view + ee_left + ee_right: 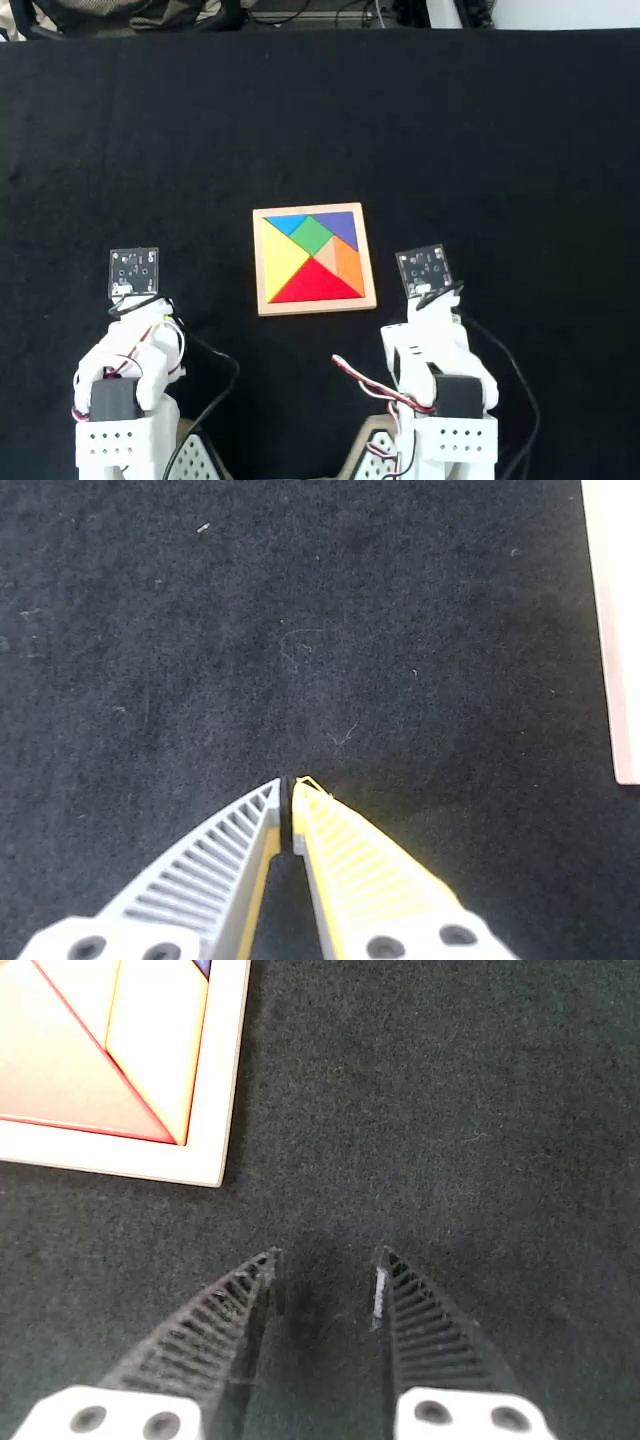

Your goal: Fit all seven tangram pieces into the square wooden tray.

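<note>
Left gripper jaws together, right gripper jaws apart, both empty over the black cloth. Farther out is the wooden tray, 2 o'clock from left, 10 o'clock from right. All seven tangram pieces sit inside, red triangle at 6.

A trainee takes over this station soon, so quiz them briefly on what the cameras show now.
1. True or false: the left gripper holds a tangram piece.
2. Which piece lies along the square wooden tray's edge nearest the arms? A) large red triangle B) green square C) blue triangle
3. Fill in: the right gripper hangs ___ over the black cloth.
Key: 1 false; 2 A; 3 open.
</note>
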`<state>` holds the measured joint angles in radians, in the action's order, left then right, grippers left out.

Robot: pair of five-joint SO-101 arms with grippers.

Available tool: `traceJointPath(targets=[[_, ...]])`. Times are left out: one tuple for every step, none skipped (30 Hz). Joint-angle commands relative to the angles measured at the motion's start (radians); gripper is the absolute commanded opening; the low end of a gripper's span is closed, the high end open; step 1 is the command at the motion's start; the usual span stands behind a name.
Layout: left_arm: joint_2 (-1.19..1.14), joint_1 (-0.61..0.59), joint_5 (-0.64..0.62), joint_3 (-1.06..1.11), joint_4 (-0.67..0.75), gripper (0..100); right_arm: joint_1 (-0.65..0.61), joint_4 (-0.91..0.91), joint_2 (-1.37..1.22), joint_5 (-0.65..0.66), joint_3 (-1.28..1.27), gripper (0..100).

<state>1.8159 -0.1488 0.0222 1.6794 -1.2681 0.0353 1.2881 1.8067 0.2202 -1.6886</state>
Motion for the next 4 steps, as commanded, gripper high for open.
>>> traceJointPath(targets=[[0.008,0.012,0.003,0.019,-0.006,3,0.009,0.005,0.067,0.009,0.002,14.5],[0.008,0.012,0.003,0.019,-0.006,3,0.009,0.005,0.067,0.009,0.002,14.5],[0.008,0.012,0.003,0.019,-0.006,3,0.009,0.005,0.067,0.009,0.002,14.5],[0.008,0.012,0.003,0.019,-0.006,3,0.009,0.005,0.067,0.009,0.002,14.5]])
